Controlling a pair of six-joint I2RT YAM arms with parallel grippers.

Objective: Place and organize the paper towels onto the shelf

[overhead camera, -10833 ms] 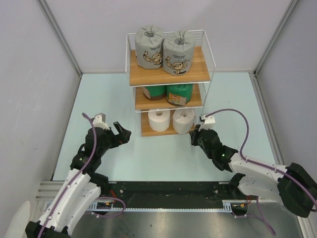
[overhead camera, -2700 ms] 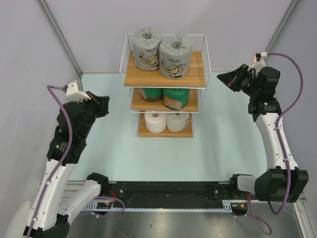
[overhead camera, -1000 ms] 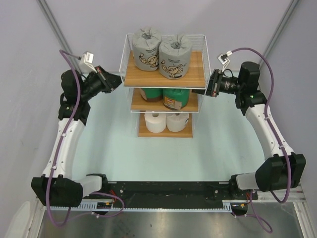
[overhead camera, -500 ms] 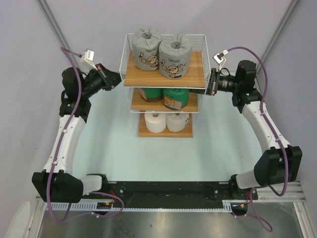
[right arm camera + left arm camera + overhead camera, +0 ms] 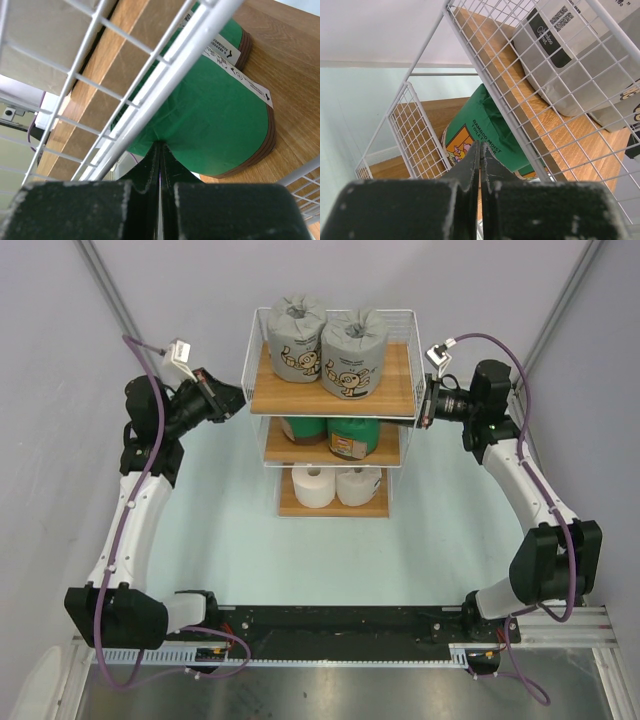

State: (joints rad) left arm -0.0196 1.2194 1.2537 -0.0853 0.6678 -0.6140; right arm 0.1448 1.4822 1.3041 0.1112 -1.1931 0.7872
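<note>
Though unreadable overhead — green roll [image 5: 490, 122] lettering, wrist-side.

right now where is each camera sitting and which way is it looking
Top external: above and behind the bases, looking down on the shelf; both arms show, left hand and right hand flanking it.
Left wrist: left of the shelf, facing the left green roll through the wire; the shut left hand shows.
Right wrist: right of the shelf, facing the right green roll; the shut right hand shows.
Shared: all see the shelf.
</note>
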